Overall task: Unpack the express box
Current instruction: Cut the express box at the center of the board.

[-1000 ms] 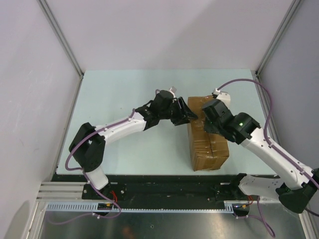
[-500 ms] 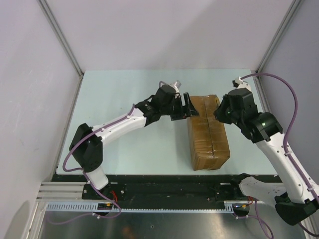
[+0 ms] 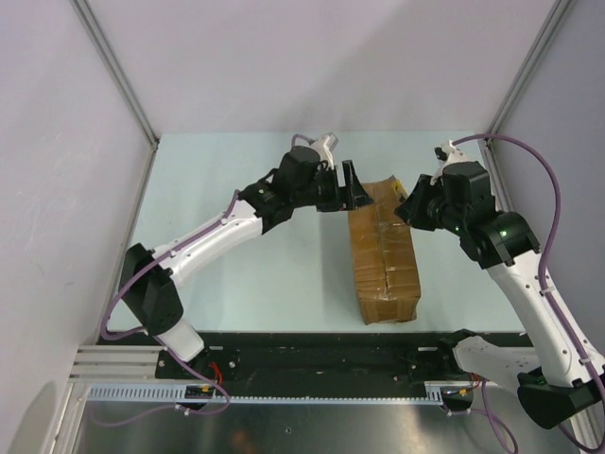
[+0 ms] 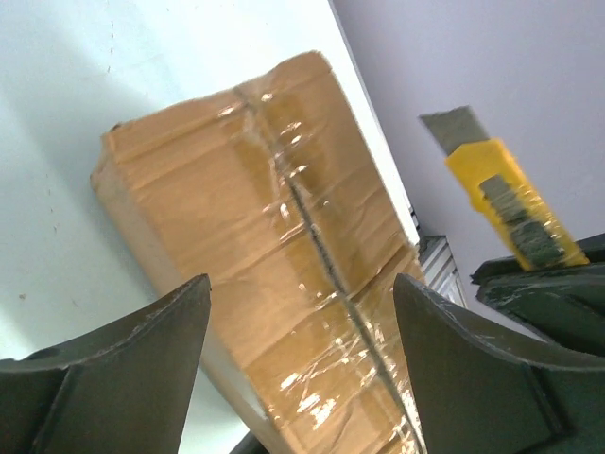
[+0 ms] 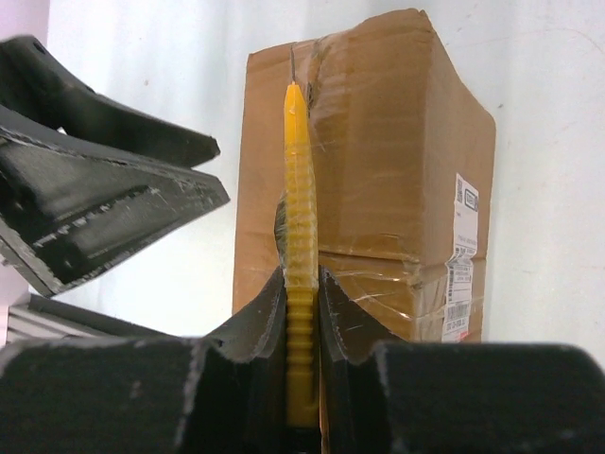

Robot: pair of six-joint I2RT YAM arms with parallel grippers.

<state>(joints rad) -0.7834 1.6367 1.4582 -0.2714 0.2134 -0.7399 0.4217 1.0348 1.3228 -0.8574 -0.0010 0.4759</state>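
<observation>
Since half a second ago the box (image 3: 383, 251) has slid a little toward 9 o'clock and skewed slightly, and the left gripper (image 3: 352, 186) has drawn back toward 11 o'clock; the right gripper (image 3: 413, 203) has risen and turned a little. Seen from above, the brown cardboard box lies on the pale table (image 3: 236, 170) at about 4 o'clock from its centre, with its long side running roughly from 12 to 6 o'clock; shiny tape (image 4: 312, 236) runs along the middle seam of its top, and a white label (image 5: 461, 265) sits on its 3 o'clock side face. The left gripper hangs just beside the far end of the box at its 11 o'clock corner, fingers spread wide apart with nothing between them; its wrist camera looks between them onto the taped top. The right gripper hangs at the 1 o'clock corner of the box, its fingers clamped on a yellow knife (image 5: 299, 189); the blade is out and points at the far end of the top seam, though whether the tip touches the cardboard cannot be told.
</observation>
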